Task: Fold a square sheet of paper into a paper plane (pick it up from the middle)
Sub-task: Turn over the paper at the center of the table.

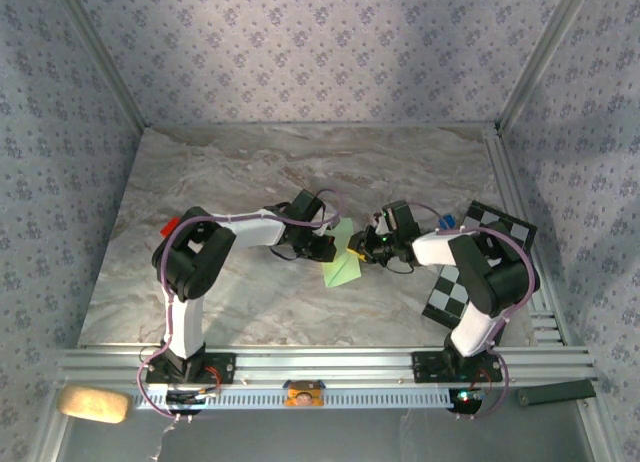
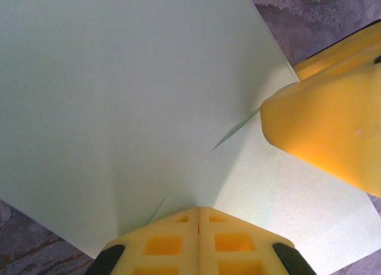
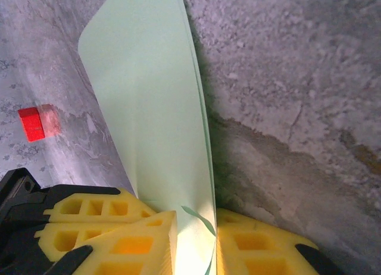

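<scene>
Currently, the small red piece [image 1: 168, 225] lies on the table [image 1: 230, 172] well left of the work area, apart from everything else. The left gripper [image 1: 318, 244] is closed tight, its tips pressing on the sheet of paper [image 1: 342, 269] at the near end of a crease. The sheet is between the two grippers, lying mostly flat. It is folded to a pointed, kite-like form with the tip toward the arm bases. The right gripper [image 3: 195, 221] has narrow jaws with the folded edge between them, not yet closed on the paper.

Progress, as judged: the nose folds appear done; wing folds and final flattening are left.

Clearance: open marble lies beyond and in front of the sheet. The checkered board [image 1: 470, 272] sits beside the right arm near the table's right rail, limiting travel there.
</scene>
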